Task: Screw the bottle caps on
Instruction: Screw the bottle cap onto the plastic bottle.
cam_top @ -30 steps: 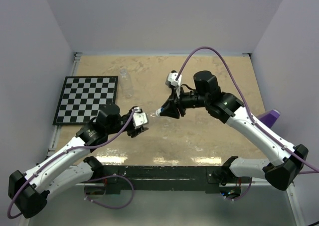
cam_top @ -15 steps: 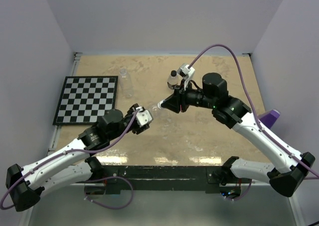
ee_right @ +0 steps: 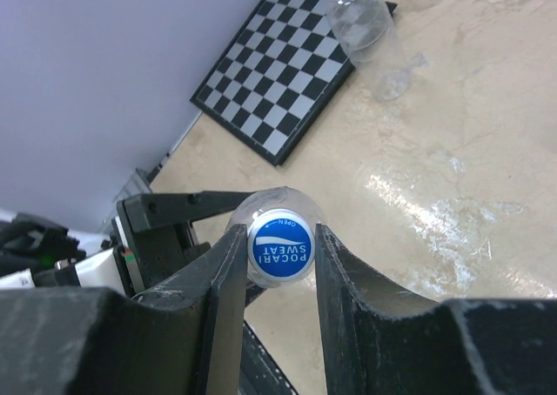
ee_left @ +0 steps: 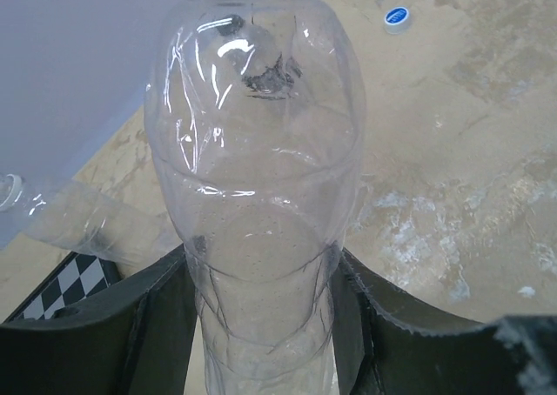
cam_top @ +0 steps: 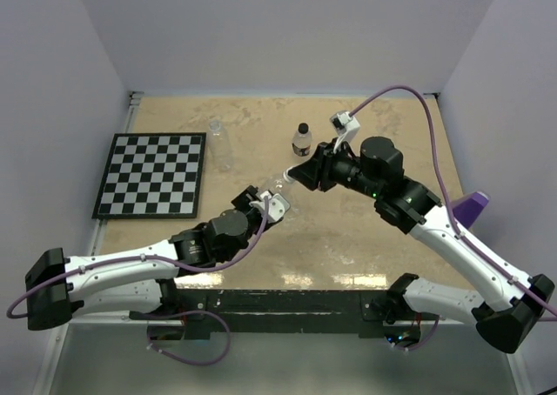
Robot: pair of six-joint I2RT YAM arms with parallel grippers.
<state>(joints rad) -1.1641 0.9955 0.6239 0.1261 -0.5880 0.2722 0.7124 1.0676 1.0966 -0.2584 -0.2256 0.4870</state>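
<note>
My left gripper (ee_left: pixel 261 260) is shut on the body of a clear bottle (ee_left: pixel 257 151), held off the table with its neck pointing at the right arm. My right gripper (ee_right: pixel 281 238) is shut on a blue cap (ee_right: pixel 281 248) that sits on that bottle's mouth. In the top view the two grippers meet mid-table, the left gripper (cam_top: pixel 271 205) below the right gripper (cam_top: pixel 291 176). A second bottle with a black cap (cam_top: pixel 301 140) stands just behind them. A third, uncapped bottle (cam_top: pixel 218 143) sits by the checkerboard. Another blue cap (ee_left: pixel 396 17) lies loose on the table.
A checkerboard mat (cam_top: pixel 152 173) covers the left part of the tan tabletop (cam_top: pixel 365 238). A purple object (cam_top: pixel 472 205) pokes in at the right edge. Grey walls close in the back and both sides.
The left arm has turned and moved slightly toward the back with the bottle. The right gripper has turned and shifted slightly back and to the right, uncovering the black-capped bottle behind it.
</note>
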